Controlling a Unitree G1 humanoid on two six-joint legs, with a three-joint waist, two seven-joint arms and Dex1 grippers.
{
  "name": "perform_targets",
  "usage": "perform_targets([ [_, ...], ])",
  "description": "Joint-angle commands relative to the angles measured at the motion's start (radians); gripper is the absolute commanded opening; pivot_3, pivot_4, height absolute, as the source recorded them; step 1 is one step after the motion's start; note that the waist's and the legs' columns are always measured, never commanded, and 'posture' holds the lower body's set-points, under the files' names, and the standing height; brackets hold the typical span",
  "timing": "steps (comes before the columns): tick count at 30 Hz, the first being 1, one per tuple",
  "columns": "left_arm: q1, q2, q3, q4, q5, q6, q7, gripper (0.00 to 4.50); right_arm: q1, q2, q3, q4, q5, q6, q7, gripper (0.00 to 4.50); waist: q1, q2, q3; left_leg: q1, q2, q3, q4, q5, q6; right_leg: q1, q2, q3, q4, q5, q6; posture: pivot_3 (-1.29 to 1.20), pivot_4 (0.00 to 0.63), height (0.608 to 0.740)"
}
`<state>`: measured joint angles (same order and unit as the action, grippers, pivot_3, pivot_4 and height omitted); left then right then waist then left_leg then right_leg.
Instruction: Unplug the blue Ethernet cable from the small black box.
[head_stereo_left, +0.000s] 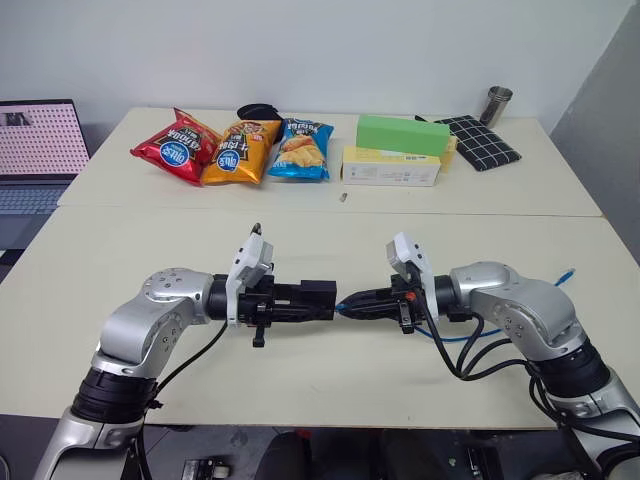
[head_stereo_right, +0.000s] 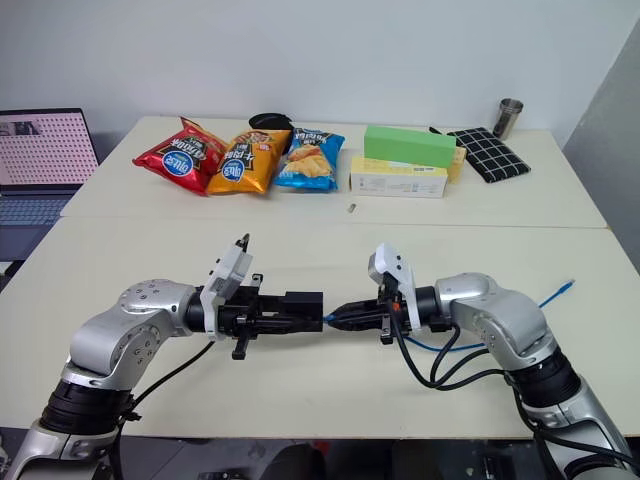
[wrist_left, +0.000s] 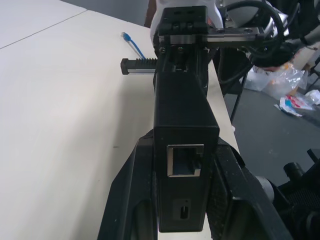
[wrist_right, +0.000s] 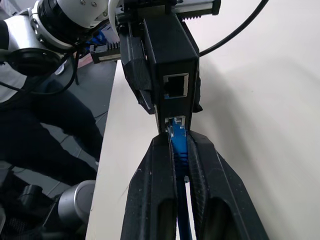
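A: The left gripper (head_stereo_left: 300, 300) is seen clamped on the box (head_stereo_left: 318, 298), which is held level above the table (head_stereo_left: 330, 240), its fingers (wrist_left: 135, 200) pressed against the two sides of the box.

B: And the right gripper (head_stereo_left: 347, 304)?

A: It is closed on the cable (wrist_right: 178, 140), right at the plug. In the right wrist view the blue plug is seen seated in the lower port of the box, with the fingers (wrist_right: 155, 195) squeezed together around the cord just behind it. An upper port on the same face is left open.

B: Where is the rest of the cable found?

A: It is trailed back under the right arm and laid on the table, with its free end (head_stereo_left: 566, 274) resting near the table's right edge.

B: How are the two grippers set?

A: They are pointed at each other, nearly level, with the box and plug between them, over the near table.

B: What else is laid out?

A: At the far side, three chip bags (head_stereo_left: 235, 150), a green box (head_stereo_left: 402, 134) stacked on a yellow box (head_stereo_left: 390, 167), a checked cloth (head_stereo_left: 482, 141) and a metal cup (head_stereo_left: 496, 104) are set. A laptop (head_stereo_left: 35, 150) is placed at the far left.
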<state>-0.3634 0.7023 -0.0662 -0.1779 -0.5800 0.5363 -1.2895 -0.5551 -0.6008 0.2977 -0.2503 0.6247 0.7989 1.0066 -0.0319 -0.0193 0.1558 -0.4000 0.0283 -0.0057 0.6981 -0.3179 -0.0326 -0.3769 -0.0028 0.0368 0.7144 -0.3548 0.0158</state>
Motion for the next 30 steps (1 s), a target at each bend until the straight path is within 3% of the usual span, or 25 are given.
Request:
perform_targets([
  [1,0.006,0.033,0.025,0.026,0.036,-0.063,-0.014,0.8,-0.001,-0.043,-0.051,0.05,-0.049,-0.047,0.019,0.05,0.0,0.0,0.0,0.0,0.0,0.0,0.0,0.0,0.0,0.0,0.0,0.0,0.0,0.0,0.0,0.0,0.15,0.74],
  [4,0.011,0.04,0.039,0.05,0.049,-0.082,-0.006,0.8,0.002,-0.042,-0.081,0.119,-0.102,-0.11,-0.016,0.05,0.0,0.0,0.0,0.0,0.0,0.0,0.0,0.0,0.0,0.0,0.0,0.0,0.0,0.0,0.0,0.0,0.15,0.74],
  [11,0.004,0.012,0.052,0.086,0.085,-0.117,0.068,0.8,-0.135,0.053,-0.084,0.567,-0.534,-0.474,-0.487,0.04,-0.001,0.0,0.0,0.0,0.0,0.004,0.0,0.0,0.0,-0.003,0.0,0.002,0.002,0.0,0.0,0.0,0.15,0.74],
  [13,-0.013,-0.003,0.049,0.103,0.102,-0.131,0.093,0.8,-0.176,0.065,-0.086,0.693,-0.601,-0.553,-0.556,0.04,-0.001,0.0,0.0,-0.001,0.0,0.005,0.0,0.0,0.0,-0.003,0.0,0.003,0.002,0.0,0.0,0.0,0.15,0.74],
  [15,-0.031,-0.02,0.051,0.122,0.117,-0.144,0.122,0.8,-0.207,0.072,-0.09,0.784,-0.642,-0.614,-0.589,0.76,-0.001,0.0,0.0,-0.001,0.001,0.005,0.0,0.0,0.0,-0.003,0.0,0.003,0.001,0.0,0.0,0.0,0.15,0.74],
  [22,-0.052,-0.05,0.06,0.165,0.155,-0.177,0.191,0.8,-0.237,0.081,-0.148,0.873,-0.635,-0.663,-0.549,2.45,-0.009,0.0,0.0,-0.001,0.001,0.006,-0.001,0.0,0.0,-0.004,0.0,0.004,0.001,0.0,0.0,0.0,0.15,0.74],
  [27,-0.052,-0.071,0.085,0.215,0.212,-0.231,0.302,0.8,-0.187,0.052,-0.213,0.682,-0.552,-0.608,-0.426,3.5,-0.009,0.001,0.0,-0.001,0.001,0.006,-0.001,0.0,0.0,-0.004,0.0,0.004,0.002,0.0,0.0,0.0,0.15,0.74],
  [30,-0.068,-0.098,0.122,0.303,0.275,-0.296,0.43,0.8,-0.099,0.03,-0.241,0.39,-0.367,-0.47,-0.241,3.89,-0.002,0.001,0.0,-0.001,0.001,0.005,-0.001,0.0,0.0,-0.004,0.0,0.003,0.002,0.0,0.0,0.0,0.15,0.74],
])
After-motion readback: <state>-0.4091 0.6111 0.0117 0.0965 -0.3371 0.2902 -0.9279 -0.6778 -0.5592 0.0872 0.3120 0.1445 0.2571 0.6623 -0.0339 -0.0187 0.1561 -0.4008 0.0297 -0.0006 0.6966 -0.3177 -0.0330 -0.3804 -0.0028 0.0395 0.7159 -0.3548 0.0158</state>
